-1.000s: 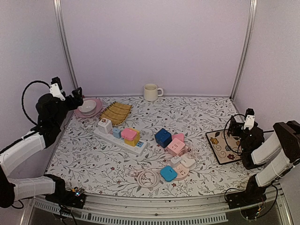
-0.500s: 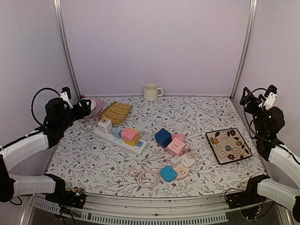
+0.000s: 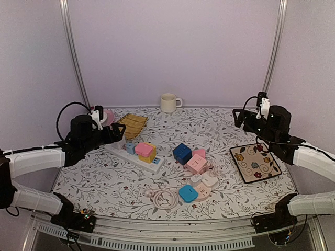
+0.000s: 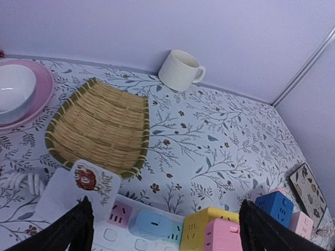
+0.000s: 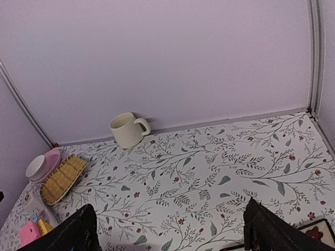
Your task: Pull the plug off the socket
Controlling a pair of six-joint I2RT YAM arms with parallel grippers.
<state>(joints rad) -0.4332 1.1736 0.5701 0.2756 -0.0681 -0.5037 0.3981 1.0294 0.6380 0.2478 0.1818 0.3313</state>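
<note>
My left pincer [image 3: 118,134] is released, just beside the power strip [image 3: 121,152], left-centre on the table [image 3: 220,130]. I should straddle its white plug [image 4: 84,189] squarely and pull straight up. My right pincer [image 3: 238,117], far right, is also released.

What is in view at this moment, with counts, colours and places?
mug: one, cream, by the back wall
pink plate: one, back left, holding one white bowl
woven tray: one, straw-coloured, beside the pink plate
power strip: one, white, left of centre
plugs on the strip: four: white plug, light blue plug, yellow plug, pink plug
loose adapters: several, centre: blue cube, pink cube, teal adapter
cable coil: one, white, front centre
floral plate: one, square, right
left gripper: open, over the strip
right gripper: open, empty, right side
</note>
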